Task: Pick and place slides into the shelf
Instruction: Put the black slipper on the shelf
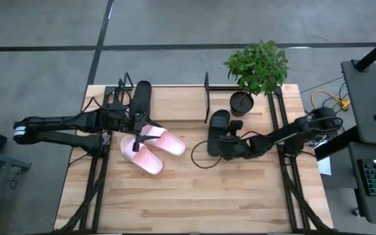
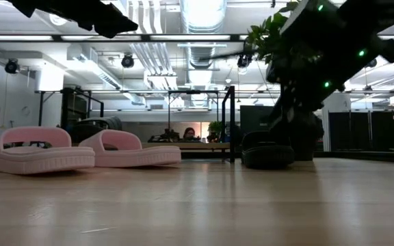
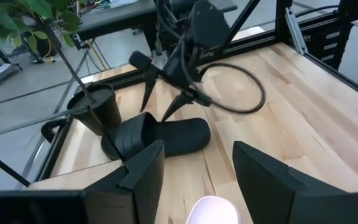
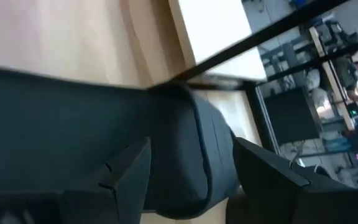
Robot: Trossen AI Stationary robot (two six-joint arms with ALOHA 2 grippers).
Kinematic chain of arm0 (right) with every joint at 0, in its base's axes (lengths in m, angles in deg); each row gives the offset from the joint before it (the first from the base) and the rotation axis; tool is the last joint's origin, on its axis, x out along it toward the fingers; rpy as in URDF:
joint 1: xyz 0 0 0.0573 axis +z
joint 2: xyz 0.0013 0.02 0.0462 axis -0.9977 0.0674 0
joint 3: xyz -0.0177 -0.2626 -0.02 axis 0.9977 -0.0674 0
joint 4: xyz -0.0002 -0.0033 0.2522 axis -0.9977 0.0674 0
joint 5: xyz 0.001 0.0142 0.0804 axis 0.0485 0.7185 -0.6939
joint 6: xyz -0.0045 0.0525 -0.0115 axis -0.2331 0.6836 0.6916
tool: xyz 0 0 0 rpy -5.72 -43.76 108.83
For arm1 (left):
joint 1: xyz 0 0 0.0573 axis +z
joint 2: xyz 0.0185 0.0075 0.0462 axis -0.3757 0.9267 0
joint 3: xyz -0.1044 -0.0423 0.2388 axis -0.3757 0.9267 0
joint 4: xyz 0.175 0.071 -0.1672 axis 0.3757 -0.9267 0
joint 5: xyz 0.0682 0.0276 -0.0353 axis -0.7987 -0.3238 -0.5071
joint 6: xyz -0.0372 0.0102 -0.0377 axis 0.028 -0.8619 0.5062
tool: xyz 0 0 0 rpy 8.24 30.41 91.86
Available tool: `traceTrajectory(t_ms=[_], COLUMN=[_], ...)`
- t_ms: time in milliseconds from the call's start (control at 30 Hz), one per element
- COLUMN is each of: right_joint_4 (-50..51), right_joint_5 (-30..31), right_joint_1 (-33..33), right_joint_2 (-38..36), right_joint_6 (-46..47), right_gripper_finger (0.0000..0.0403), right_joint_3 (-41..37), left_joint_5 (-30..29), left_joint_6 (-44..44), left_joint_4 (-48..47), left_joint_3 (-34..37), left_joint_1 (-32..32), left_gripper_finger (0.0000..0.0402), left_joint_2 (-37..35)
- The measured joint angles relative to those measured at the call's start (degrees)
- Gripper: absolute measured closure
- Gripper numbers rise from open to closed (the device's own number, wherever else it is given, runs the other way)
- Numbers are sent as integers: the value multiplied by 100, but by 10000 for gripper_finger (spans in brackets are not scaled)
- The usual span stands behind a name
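One black slide (image 1: 219, 122) lies flat on the table right of the shelf (image 1: 207, 98), its sole down. My right gripper (image 3: 157, 111) hangs open just over its strap (image 4: 197, 149), fingers slanting down on either side of it; I see no touch. A second black slide (image 1: 141, 98) lies on the shelf's left end. Two pink slides (image 1: 152, 149) rest side by side on their soles at the table's middle left. My left gripper (image 3: 199, 149) hovers open above their far ends, with nothing between its fingers.
A potted plant (image 1: 256, 68) stands at the far right, close behind the black slide on the table. A black cable (image 3: 235, 93) loops from my right arm in the air above the table. The near half of the table (image 1: 194, 202) is bare wood.
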Motion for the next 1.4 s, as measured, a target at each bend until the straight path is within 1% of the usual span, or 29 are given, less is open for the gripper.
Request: traceTrajectory(t_ms=[167,367,467,800,1067,1300,1400], right_joint_4=[-17,-30,-33,-26,-31,-10,8], right_joint_5=[104,120,120,87,-122,-109,28], right_joint_1=[-288,-547,-611,-620,-627,-631,-627], right_joint_2=[219,281,275,268,268,268,268], right_joint_6=[0,77,170,187,198,249,359], right_gripper_finger=[184,184,193,265,321,382,390], right_joint_3=[0,-2,-2,-2,-2,-2,2], left_joint_5=[-1,-1,-3,-2,-3,-3,-33], left_joint_6=[4,7,7,7,7,7,7], left_joint_4=[2,1,3,9,9,9,4], left_joint_3=[93,170,172,179,179,180,198], left_joint_1=[0,0,0,0,1,0,1], left_gripper_finger=[226,226,226,226,226,226,226], left_joint_2=[-12,-17,-23,-121,-138,-138,-138])
